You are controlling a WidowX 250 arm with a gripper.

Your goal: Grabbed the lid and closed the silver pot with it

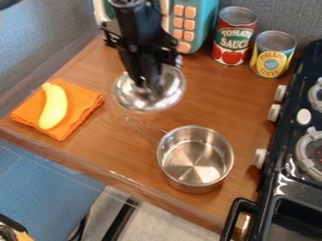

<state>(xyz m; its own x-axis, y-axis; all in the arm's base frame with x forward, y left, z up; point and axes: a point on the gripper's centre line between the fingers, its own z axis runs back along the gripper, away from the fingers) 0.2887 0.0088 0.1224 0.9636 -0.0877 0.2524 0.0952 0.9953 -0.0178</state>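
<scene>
In the camera view, the shiny metal lid (166, 95) is at the gripper (148, 84), over the tabletop (232, 110) behind the uncovered silver pot (195, 187); I cannot tell whether the gripper is open or closed. The lid looks light, stiff and slick, best pinched at its centre, since its polished rim could slip.
</scene>
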